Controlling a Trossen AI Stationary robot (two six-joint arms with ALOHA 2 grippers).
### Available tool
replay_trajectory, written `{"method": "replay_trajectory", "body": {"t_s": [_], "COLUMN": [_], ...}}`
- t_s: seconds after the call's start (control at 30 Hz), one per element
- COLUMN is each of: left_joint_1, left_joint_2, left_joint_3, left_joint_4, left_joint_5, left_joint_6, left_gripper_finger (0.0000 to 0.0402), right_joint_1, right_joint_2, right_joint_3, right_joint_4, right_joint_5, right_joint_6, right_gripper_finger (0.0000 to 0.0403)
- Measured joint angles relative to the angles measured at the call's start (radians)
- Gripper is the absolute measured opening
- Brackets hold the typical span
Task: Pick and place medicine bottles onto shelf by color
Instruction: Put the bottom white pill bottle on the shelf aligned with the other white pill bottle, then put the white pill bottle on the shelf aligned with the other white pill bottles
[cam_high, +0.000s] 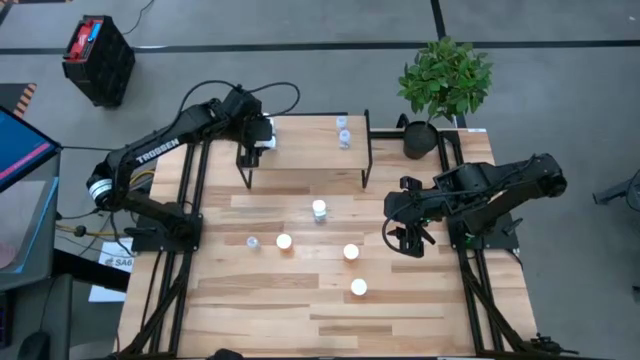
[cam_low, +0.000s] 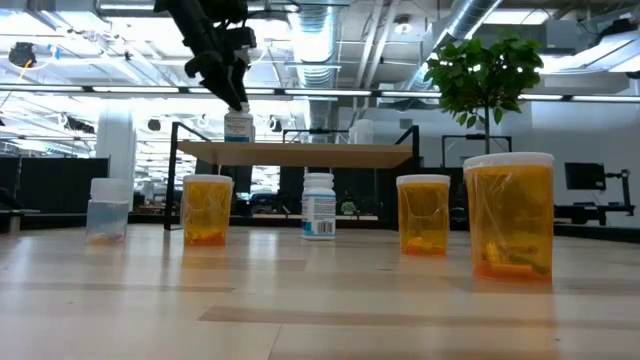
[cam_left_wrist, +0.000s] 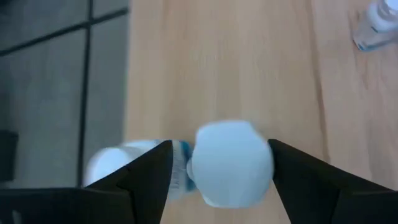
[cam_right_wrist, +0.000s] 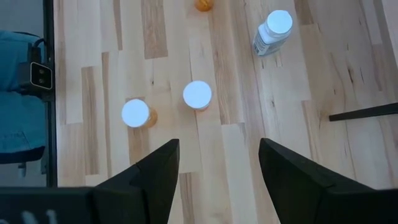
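Between the left gripper's (cam_left_wrist: 217, 168) jaws stands a white bottle (cam_left_wrist: 229, 163) on the shelf (cam_high: 300, 150); small gaps show at each side, so the jaws flank it without pinching. A second white bottle (cam_left_wrist: 134, 163) lies just outside one jaw. The right gripper (cam_right_wrist: 217, 165) hangs with jaws wide over bare worktop (cam_high: 280, 310); two orange bottles (cam_right_wrist: 198, 95) stand ahead of them.

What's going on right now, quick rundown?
Left gripper open around a white bottle on the shelf. Right gripper open over the table. Nothing blocking.
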Motion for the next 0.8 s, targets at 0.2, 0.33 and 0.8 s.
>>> {"method": "replay_trajectory", "body": {"t_s": [0.2,0.33,0.8], "left_joint_1": [0.000,-0.013,-0.259], "left_joint_2": [0.000,-0.001,0.000], "left_joint_3": [0.073,0.117,0.140], "left_joint_4": [-0.003,-0.002,-0.074], "left_joint_5": [-0.008,-0.001,0.212], "left_joint_6": [0.004,-0.030,-0.363], "left_gripper_finger": [0.0254,0.0254,0.0254], "right_joint_1": [0.000,0.000,0.000], "right_joint_2": [0.000,0.000,0.000], "right_joint_3": [0.000,0.000,0.000], "right_joint_4": [0.000,0.000,0.004], "right_joint_5": [0.000,0.000,0.000], "right_joint_6": [-0.002,-0.003,0.005], "right_gripper_finger": [0.0244,0.0244,0.0244]}}
